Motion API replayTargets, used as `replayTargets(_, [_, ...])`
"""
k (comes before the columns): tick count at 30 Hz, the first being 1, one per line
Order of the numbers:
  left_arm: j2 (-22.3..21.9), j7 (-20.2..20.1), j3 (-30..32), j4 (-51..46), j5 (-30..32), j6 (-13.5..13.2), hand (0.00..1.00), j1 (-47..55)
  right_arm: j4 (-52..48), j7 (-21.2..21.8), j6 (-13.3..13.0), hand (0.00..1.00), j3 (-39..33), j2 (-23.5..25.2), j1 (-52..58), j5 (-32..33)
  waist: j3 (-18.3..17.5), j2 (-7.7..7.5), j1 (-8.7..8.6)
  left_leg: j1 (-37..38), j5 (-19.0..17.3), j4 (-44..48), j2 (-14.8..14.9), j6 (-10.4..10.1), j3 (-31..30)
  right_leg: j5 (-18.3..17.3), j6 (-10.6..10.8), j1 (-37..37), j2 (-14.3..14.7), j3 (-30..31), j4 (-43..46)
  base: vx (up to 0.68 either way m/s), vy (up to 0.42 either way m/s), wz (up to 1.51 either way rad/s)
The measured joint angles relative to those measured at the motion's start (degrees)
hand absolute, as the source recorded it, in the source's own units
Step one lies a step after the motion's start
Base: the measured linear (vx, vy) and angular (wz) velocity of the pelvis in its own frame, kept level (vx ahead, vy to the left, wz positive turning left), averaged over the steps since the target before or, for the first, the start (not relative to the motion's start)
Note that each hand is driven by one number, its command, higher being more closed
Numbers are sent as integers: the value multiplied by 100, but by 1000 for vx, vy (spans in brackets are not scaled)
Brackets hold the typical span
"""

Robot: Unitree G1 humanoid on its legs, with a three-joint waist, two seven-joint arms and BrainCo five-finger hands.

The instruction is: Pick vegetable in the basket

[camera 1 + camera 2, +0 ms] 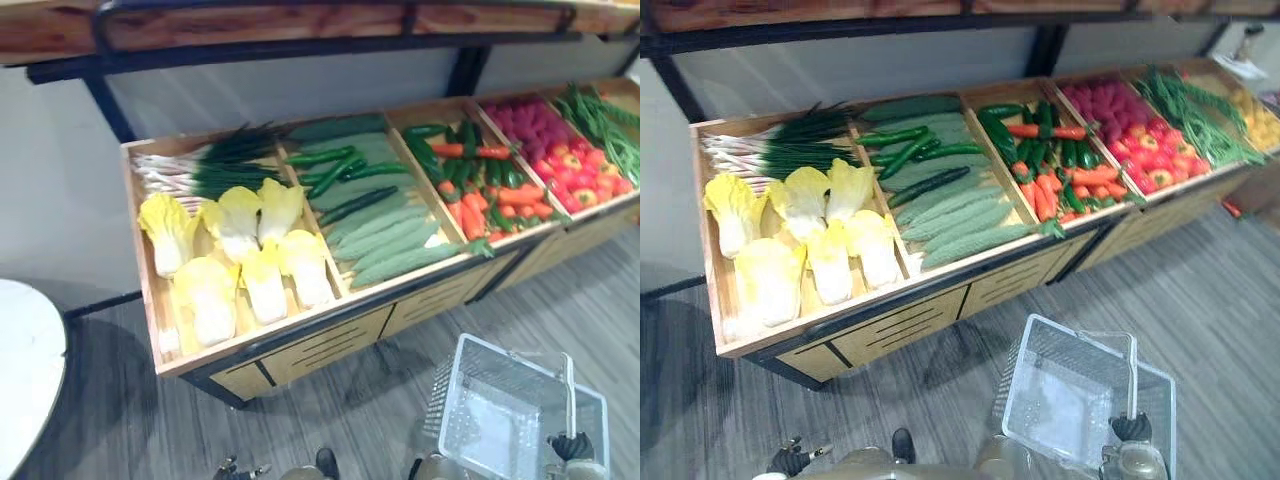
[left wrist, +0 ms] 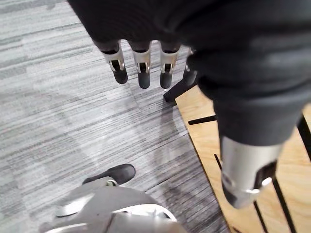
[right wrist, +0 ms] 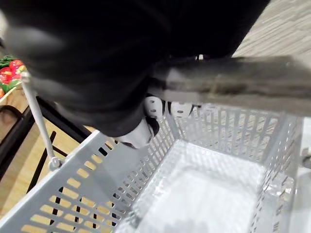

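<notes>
Right robot hand [image 1: 571, 446] clasping basket handle [image 1: 569, 395], vegetables [image 1: 385, 240] ahead

a wide gap runs between the slanted bench [image 1: 330, 345] and the overhead shelf [image 1: 300, 20] with its black rail [image 1: 300, 47], leaving the compartments open from front and above. raised wooden dividers [image 1: 339, 282] stand between them; cabbages [image 1: 240, 250] and cucumbers [image 1: 380, 235] lie packed close. the grey floor [image 1: 130, 400] before the bench is open, a white round table [image 1: 25, 370] edging in at left. the basket [image 1: 500, 420], mouth up, handle [image 1: 568, 390] upright in the right hand [image 1: 572, 446], takes the lower right.
</notes>
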Motion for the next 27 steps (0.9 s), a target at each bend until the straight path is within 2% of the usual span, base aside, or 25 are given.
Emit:
replayTargets(2, [-114,9,194,-90,0,-5,0,-40,195,0,8,100,-366,123,-73,9,19,30,23,-12,-47,114,127,-54,-290,1,-4,-81,126,187,-810,189,-172,73])
replayTargets(3, [-162,16,314,-95,0,-26,0,-69,302,1,36,100,-642,216,-111,25,25,40,41,-21,-115,203,253,-155,-464,10,-15,-75,293,517,-1512,182,-214,67])
replayTargets(4, [-174,19,376,-95,0,-35,0,-69,343,0,56,100,-763,272,-110,81,37,75,56,-21,-138,223,294,-193,-556,19,-25,-77,352,699,-1830,183,-257,69])
replayTargets(5, [-217,21,456,-92,0,-36,0,-95,450,-1,104,100,-1029,377,-94,138,17,43,86,-41,-199,298,390,-306,-771,40,-44,-73,443,1083,-2416,151,-242,59])
replayTargets(6, [-233,22,516,-92,-1,-37,0,-121,475,1,137,100,-1165,440,-70,171,-10,-1,101,-53,-232,331,435,-383,-858,73,-79,-74,462,1228,-2635,189,-346,88])
replayTargets(7, [-269,28,657,-95,-2,-42,0,-138,474,-4,239,100,-1409,592,9,237,-42,-2,129,-137,-292,424,513,-548,-1093,299,-111,-71,490,1388,-2977,180,-409,98])
replayTargets(9, [-248,52,842,-94,-8,-51,0,-122,481,-18,311,100,-1686,829,173,349,-202,-279,130,-189,-333,400,494,-804,-1351,1220,-123,-2,368,1318,-3322,189,-481,89])
replayTargets(10, [-268,63,975,-43,-37,-45,0,-124,494,-25,333,100,-1837,911,175,353,-276,-367,178,-159,-338,346,610,-989,-1402,840,-49,135,407,1163,-3404,192,-518,33])
replayTargets(11, [-421,61,1018,25,-143,-47,0,-123,479,-37,322,100,-1876,894,75,355,-306,-180,194,-159,-278,254,799,-1097,-1360,788,-123,173,602,1030,-3553,273,-595,21])
replayTargets(12, [-558,57,1105,151,-224,-41,0,-145,483,-17,309,100,-1933,839,-62,350,-294,25,148,-70,-51,-27,998,-1248,-1320,728,-224,295,819,892,-3847,212,-413,10])
replayTargets(13, [-602,64,1106,158,-225,-38,0,-146,506,-4,313,100,-2005,802,-99,350,-272,96,146,-30,27,-133,1059,-1297,-1299,720,-238,369,885,840,-3972,176,-288,19])
replayTargets(15, [-712,86,1108,120,-234,-40,0,-146,665,2,327,100,-2103,619,-115,347,-279,348,142,138,225,-357,1155,-1358,-1201,681,-307,636,1009,696,-4188,85,-152,26])
replayTargets(17, [-797,207,1097,-279,-231,-46,0,-119,683,-9,322,100,-2067,593,-108,342,-309,404,130,185,314,-402,1159,-1342,-1184,668,-327,756,1028,609,-4253,27,-105,26])
replayTargets(20, [-897,523,904,-1632,-200,-144,0,20,675,-117,286,100,-1911,623,-90,348,-306,399,149,45,319,-479,1132,-1339,-1255,678,-328,786,1037,412,-4421,-57,-21,31])
replayTargets(24, [-843,1087,762,-3439,-36,-423,0,446,428,-235,205,100,-1526,956,118,451,-370,196,172,-6,357,-531,1027,-1314,-1267,737,-287,831,947,358,-4534,-84,21,10])
replayTargets(27, [-881,1442,576,-4272,343,-502,0,680,183,-263,145,100,-1285,1055,318,455,-394,161,170,7,377,-549,944,-1283,-1251,797,-249,888,872,332,-4630,-2,9,2])
